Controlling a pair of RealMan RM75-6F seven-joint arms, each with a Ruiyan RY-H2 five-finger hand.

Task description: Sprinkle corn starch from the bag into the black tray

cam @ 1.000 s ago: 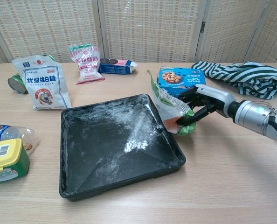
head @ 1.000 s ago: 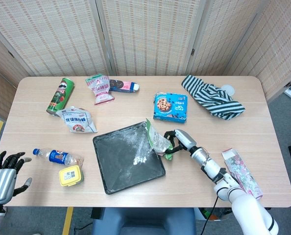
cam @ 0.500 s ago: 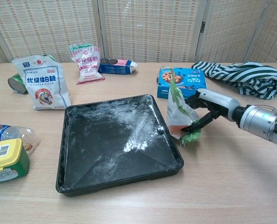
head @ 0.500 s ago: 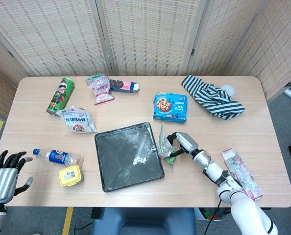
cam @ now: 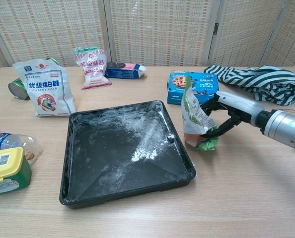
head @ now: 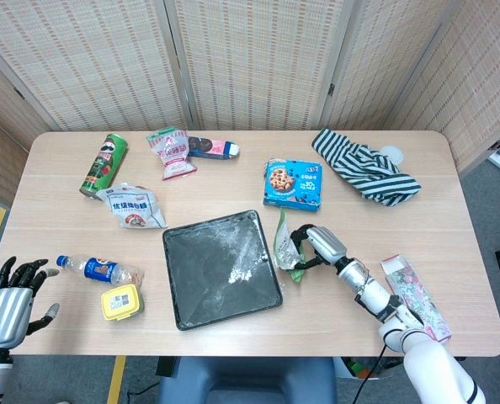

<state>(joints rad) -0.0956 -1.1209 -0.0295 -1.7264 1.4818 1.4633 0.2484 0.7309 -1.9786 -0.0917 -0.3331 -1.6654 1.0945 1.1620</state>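
Gripping the corn starch bag (cam: 196, 120) upright beside the black tray (cam: 83, 188) — right hand (cam: 232, 110); left hand (head: 4, 303) spread, empty.

A shallow square black metal tray (cam: 122, 153) lies flat, its floor dusted with white powder and a small heap near its middle. Just beside its right rim stands the crinkled green-and-white plastic starch bag (cam: 196, 121), upright, top open.

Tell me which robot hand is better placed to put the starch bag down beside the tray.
The right robot hand: it already holds the bag, upright just right of the tray. The left robot hand is open at the far left table edge.
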